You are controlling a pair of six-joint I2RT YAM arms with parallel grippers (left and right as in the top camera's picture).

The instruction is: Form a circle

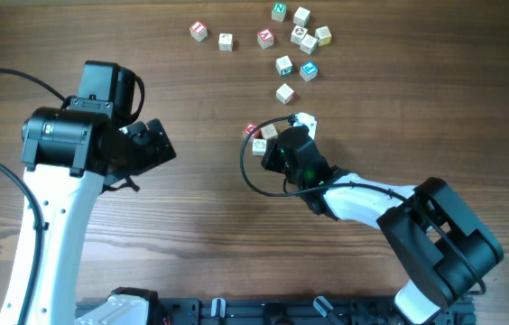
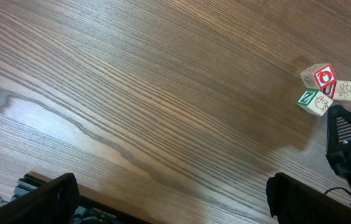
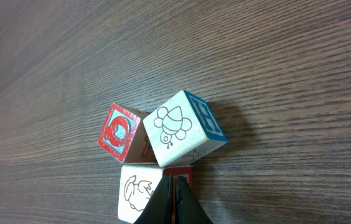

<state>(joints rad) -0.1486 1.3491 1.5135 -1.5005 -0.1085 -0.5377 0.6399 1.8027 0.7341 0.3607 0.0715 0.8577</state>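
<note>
Right pincer [image 3: 174,183]: sits shut, tips at 6 o'clock of the 3-cube circle [image 3: 172,127] in its wrist view. Left pincer [image 1: 153,144]: gapes wide, empty.

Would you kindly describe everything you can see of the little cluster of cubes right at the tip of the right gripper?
The cluster is three small pale wooden cubes pressed together on the wood-grain table. The red-framed cube looks tilted; the middle cube has a black line drawing on top and a blue letter on its side; the third cube carries another line drawing. The shut right gripper points at the near edge, seemingly touching it.
</note>
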